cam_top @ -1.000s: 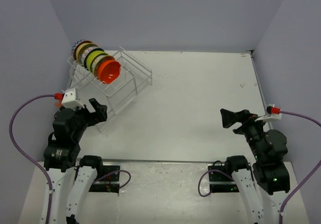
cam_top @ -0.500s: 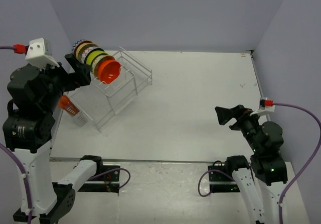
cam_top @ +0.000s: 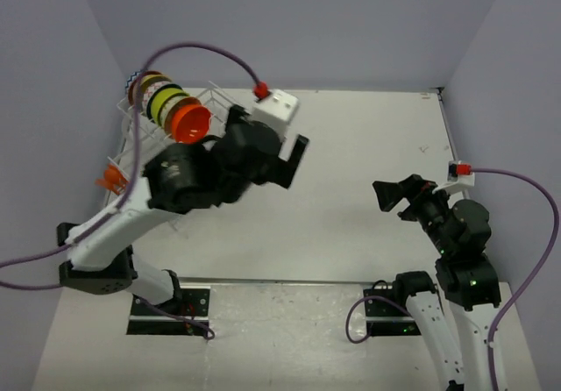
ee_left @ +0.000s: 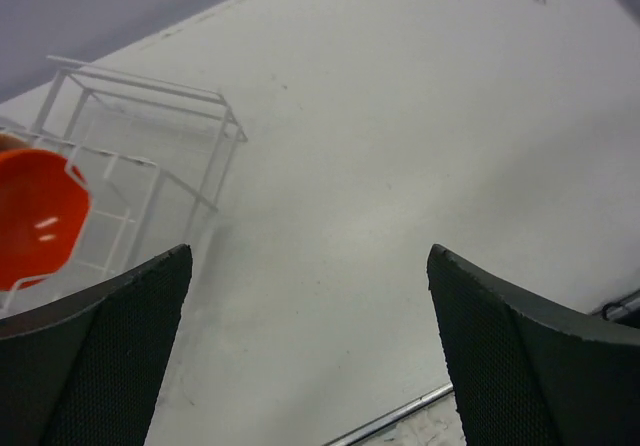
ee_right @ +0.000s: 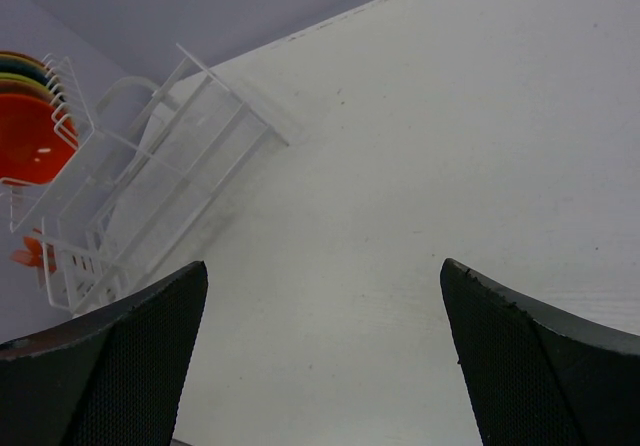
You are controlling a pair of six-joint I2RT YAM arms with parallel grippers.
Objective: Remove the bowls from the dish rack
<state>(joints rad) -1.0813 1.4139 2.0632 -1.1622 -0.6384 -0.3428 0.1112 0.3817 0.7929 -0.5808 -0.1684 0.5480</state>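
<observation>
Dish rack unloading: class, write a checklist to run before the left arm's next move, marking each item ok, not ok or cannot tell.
1. Bowls standing in the rack: ok.
2. Left hand open and empty: ok.
3. Right hand open and empty: ok.
4. Left hand aimed at the orange bowl: not ok, the bowl sits at its view's left edge.
5. Bare table for setting bowls down: ok.

A white table [cam_top: 368, 163] with a small orange object [cam_top: 110, 179] near its left edge, ringed by lilac walls [cam_top: 289, 23].
</observation>
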